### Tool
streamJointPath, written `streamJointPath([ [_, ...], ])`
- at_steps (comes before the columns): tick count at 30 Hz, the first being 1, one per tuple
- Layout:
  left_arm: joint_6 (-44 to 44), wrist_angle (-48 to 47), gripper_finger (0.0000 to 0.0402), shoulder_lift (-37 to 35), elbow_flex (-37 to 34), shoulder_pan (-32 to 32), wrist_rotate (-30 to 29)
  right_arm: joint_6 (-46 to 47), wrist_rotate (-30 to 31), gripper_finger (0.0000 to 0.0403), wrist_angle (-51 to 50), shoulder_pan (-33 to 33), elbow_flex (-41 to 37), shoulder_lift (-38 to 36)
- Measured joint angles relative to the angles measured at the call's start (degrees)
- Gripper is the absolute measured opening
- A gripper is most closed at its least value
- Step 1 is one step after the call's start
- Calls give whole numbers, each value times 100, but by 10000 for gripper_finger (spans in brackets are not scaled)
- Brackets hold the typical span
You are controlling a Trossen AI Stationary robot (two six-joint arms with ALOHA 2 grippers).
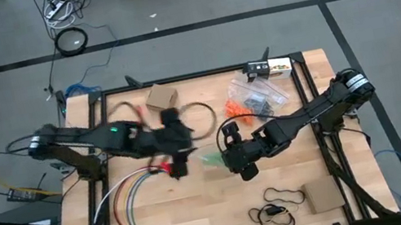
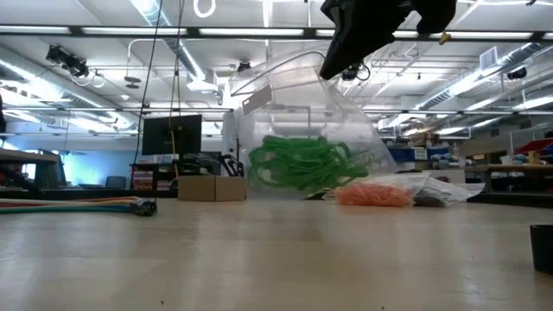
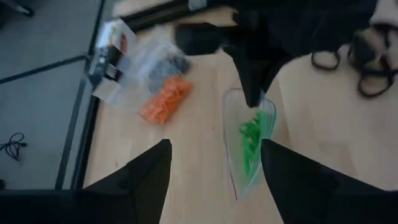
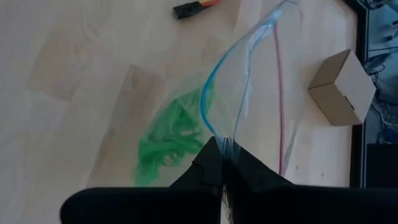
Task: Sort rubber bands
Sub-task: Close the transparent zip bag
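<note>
A clear zip bag with bright green rubber bands inside stands mid-table, its bottom on the wood. My right gripper is shut on its top edge. A heap of orange rubber bands lies farther toward the far right. Dark rubber bands sit beside them in another clear bag. My left gripper hovers open above the table just left of the green bag, touching nothing. In the high view the green bag lies between my left gripper and my right gripper. My right gripper pinches the bag's mouth edge at its blue zip strip between its two shut fingers, slanting down from the table's right. One lip or both, I cannot tell. The bag's top is drawn up below the fingers while its bottom, with the green bands, rests on the table.
Long coloured cables curve at the near left. A small cardboard box stands at the far edge and a flat cardboard piece at the near right. A thin black cord loop lies near the front. Bare wood shows at the near middle.
</note>
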Motion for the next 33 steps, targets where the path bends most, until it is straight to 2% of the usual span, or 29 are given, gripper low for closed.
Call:
streamJointPath([
  [3, -121, 343, 252, -666, -562, -12, -2, -1, -2, 0, 74, 1, 0, 0],
  [7, -262, 1605, 245, -1711, -2128, -12, 4, -50, -1, 0, 303, 1, 0, 0],
  [10, -460, 3242, 240, -2558, -3665, -12, 207, -125, 26, 0, 499, 1, 0, 0],
  [13, -692, 5160, 237, -3107, -5233, -14, 378, -266, 31, 0, 722, 1, 0, 0],
  [16, -902, 6946, 236, -3329, -6544, 24, 387, -329, 33, 0, 865, 1, 2, 0],
  [20, -1255, 8951, 236, -3248, -7840, 76, 368, -326, 32, 0, 875, -30, 2, 0],
  [24, -1420, 10579, 236, -3011, -8535, 75, 325, -320, 33, 0, 904, -117, 2, 0],
  [33, -1417, 10893, 236, -1979, -8374, 111, 319, -309, -3, 0, 1240, -246, 2, 0],
])
